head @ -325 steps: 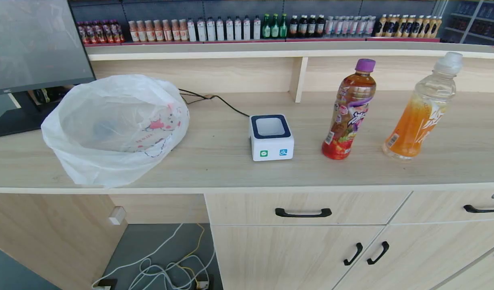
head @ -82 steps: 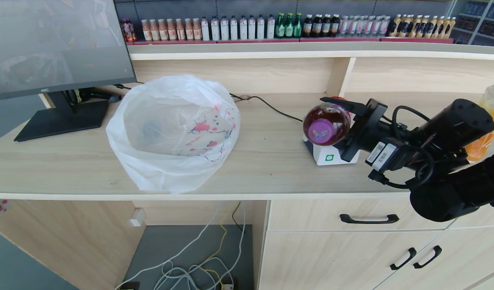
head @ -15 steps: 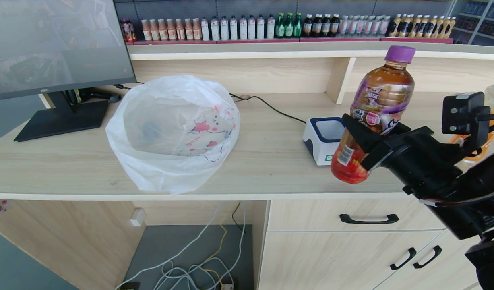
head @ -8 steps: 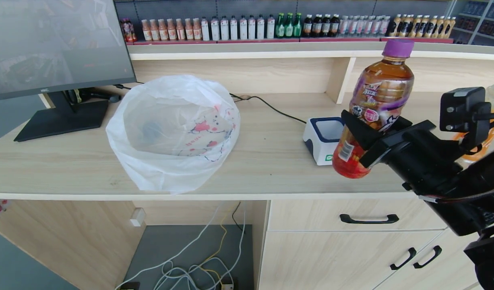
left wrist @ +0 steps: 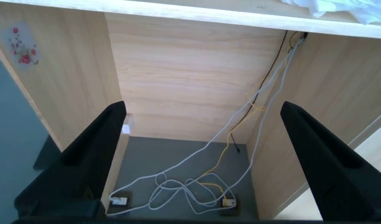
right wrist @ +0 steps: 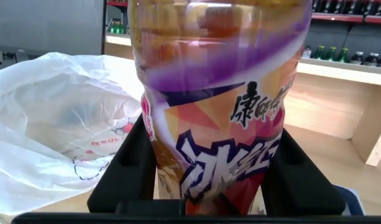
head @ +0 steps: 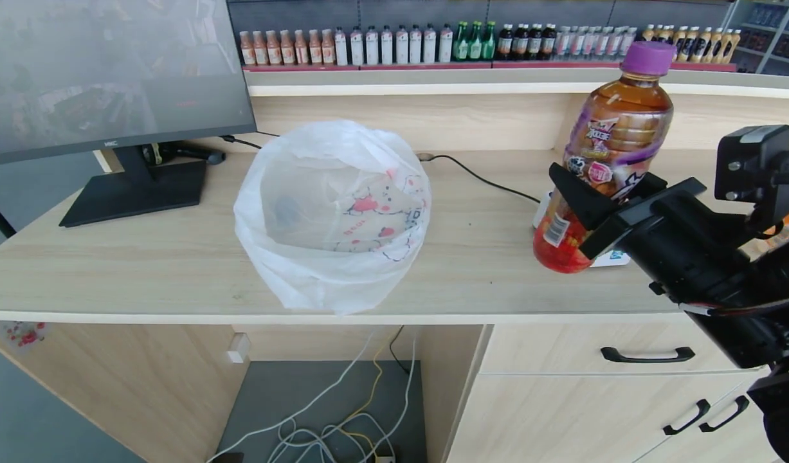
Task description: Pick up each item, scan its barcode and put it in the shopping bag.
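Tea bottle [head: 609, 148]: purple cap, amber drink, red-and-purple label. It's near upright, cap up and long axis vertical, held in the air well right of the shopping bag [head: 317, 283]. The right gripper [head: 603, 193] comes in level from the right, jaws clamped on the bottle's lower half. The left gripper [left wrist: 202, 155] hangs below the bag, jaws wide apart.

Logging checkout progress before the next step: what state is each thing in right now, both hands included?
Purple-capped bottle: upright, cap on, gripped by the right hand.
Right hand: shut on the bottle.
Left hand: open, holding nothing.
Shopping bag: standing on the counter, mouth open upward.
Drawer: shut.
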